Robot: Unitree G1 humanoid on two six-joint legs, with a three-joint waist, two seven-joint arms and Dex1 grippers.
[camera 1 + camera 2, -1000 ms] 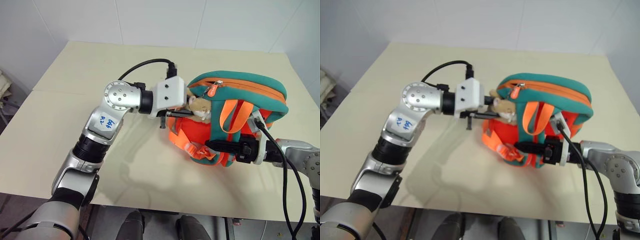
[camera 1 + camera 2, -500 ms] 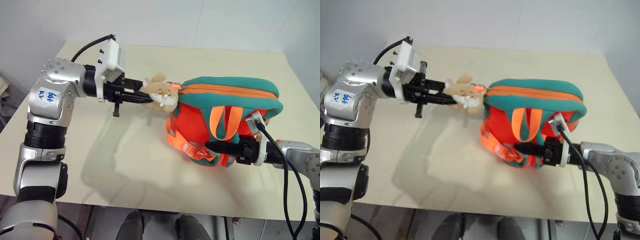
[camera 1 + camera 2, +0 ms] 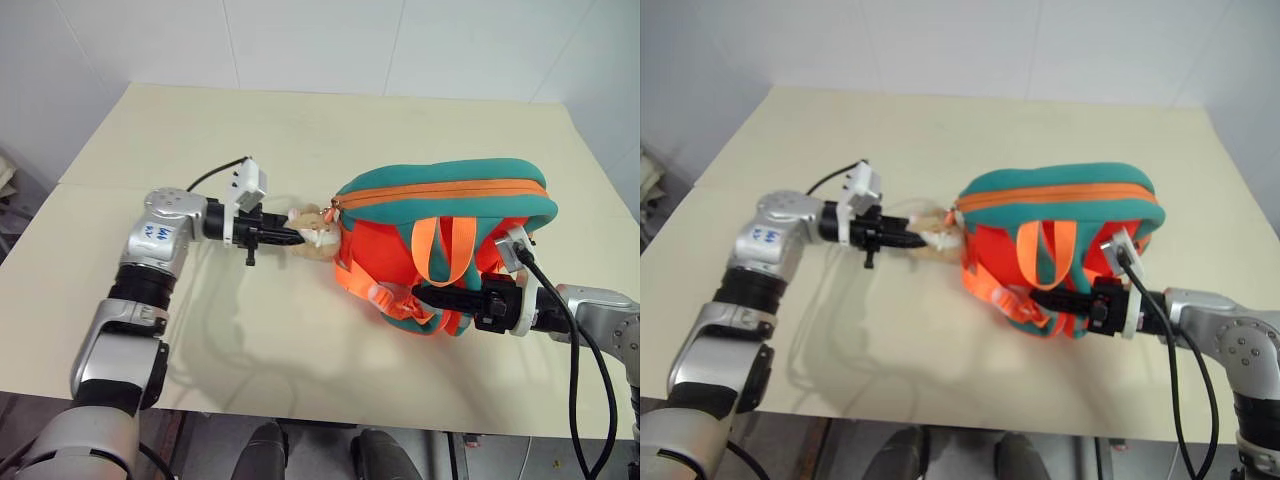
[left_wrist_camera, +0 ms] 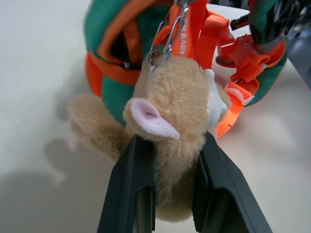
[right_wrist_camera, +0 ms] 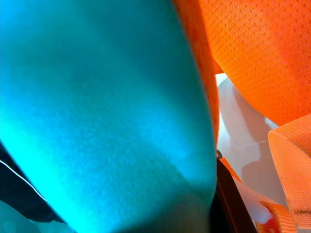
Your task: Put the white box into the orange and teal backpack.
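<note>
Two grippers are on the orange and teal backpack (image 3: 455, 235): the left gripper (image 3: 300, 238) has its jaws clamped on the beige plush toy charm (image 4: 170, 131), and the right gripper (image 3: 425, 296) has its jaws closed on a teal shoulder strap (image 5: 97, 111) at the pack's near side. Against half a second ago, the left arm has come down from a raised, outstretched pose to just above the worktop (image 3: 300, 130), with the charm lower and drawn up close to the pack's left end, where its clip hangs from the orange zip line. A second ago that gripper was tucked in against the pack; it now reaches in from farther left. The backpack has shifted a little and sits rounder, its zip line running level across the top. The right gripper has kept its place and hold. I cannot see the white box in any view. The worktop is pale cream with a seam across its left part, and plain white walls (image 3: 320, 40) stand behind it.
</note>
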